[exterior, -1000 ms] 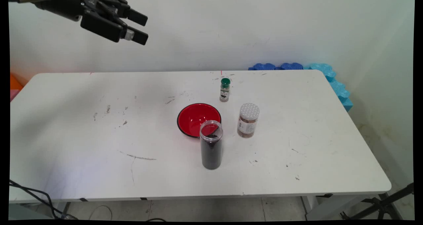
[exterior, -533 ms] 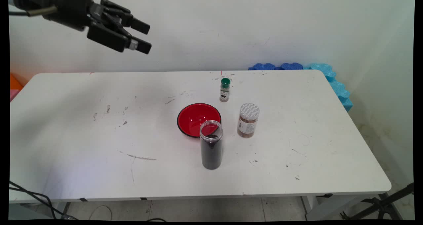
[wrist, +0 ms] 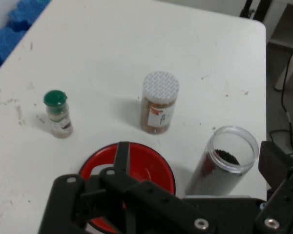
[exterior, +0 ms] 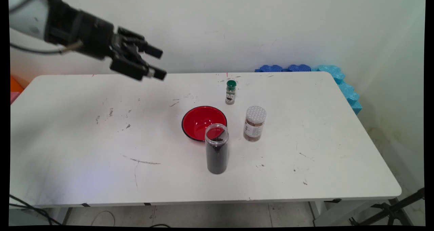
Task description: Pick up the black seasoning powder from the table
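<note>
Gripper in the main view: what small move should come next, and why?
Probably a short move down and to the picture's right, toward the red bowl and the open jar beside it. The gripper hangs over the table's far left, jaws open and empty, well apart from everything, and the hand view faces that cluster.

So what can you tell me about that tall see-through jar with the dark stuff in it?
The tall clear jar is a plastic-looking cylinder, standing upright on the white table with no lid on. Dark, near-black contents fill most of it, leaving a clear band under the rim. It stands just in front of the red bowl, very close; nothing holds it, and the hand is far off.
</note>
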Controlling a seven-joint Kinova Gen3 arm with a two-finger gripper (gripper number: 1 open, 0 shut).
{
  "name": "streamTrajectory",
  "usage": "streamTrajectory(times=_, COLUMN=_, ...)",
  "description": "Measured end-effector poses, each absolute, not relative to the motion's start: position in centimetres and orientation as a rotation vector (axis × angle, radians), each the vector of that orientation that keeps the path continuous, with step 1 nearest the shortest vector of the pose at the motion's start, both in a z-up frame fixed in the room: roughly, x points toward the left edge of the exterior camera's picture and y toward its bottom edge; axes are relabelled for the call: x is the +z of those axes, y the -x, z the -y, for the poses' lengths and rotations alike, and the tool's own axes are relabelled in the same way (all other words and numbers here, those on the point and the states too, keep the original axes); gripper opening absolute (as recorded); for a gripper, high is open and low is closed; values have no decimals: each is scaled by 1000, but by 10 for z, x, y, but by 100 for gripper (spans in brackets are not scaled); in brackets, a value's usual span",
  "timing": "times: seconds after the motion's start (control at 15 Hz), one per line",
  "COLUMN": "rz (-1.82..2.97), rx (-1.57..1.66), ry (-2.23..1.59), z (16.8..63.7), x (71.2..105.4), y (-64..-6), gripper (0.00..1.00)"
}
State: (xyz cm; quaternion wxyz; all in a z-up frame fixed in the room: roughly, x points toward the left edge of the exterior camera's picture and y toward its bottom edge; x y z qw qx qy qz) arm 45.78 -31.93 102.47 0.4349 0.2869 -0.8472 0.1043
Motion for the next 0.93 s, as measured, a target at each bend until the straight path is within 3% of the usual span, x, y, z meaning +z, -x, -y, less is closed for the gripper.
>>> streamTrajectory(times=0.93, rz=2200, rx=171, ry=-694, z=300, x=926, y=-415, gripper=100)
